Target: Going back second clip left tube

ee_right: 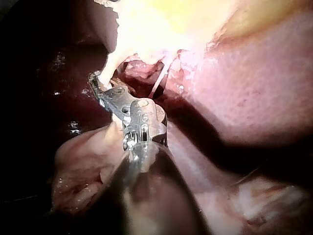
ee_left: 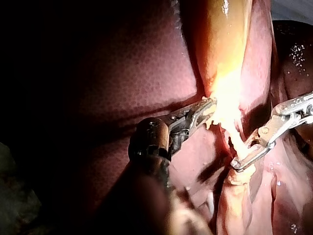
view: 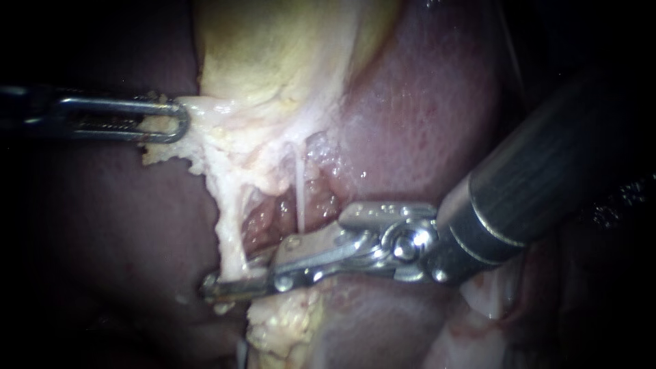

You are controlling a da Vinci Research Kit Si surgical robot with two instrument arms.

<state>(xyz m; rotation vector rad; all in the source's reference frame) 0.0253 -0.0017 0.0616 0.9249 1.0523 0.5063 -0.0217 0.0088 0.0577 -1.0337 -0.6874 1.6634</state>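
My left instrument (view: 179, 121) comes in from the left, and its slotted jaws are shut on the pale edge of the gallbladder (view: 273, 48), holding it taut. From that edge the left tube (view: 229, 232) runs down as a whitish strand. A thinner right tube (view: 299, 198) hangs beside it. My right instrument (view: 229, 285) reaches in from the right, and its long jaws lie together across the lower end of the left tube, one on each side. In the left wrist view the same jaws (ee_left: 242, 160) hold the strand. No clip shows on either tube.
Dark red liver (view: 424, 102) surrounds the field on both sides. Yellowish fatty tissue (view: 280, 328) lies just under the right instrument's jaws. The wide shaft (view: 547, 171) of the right instrument fills the right of the endoscope view.
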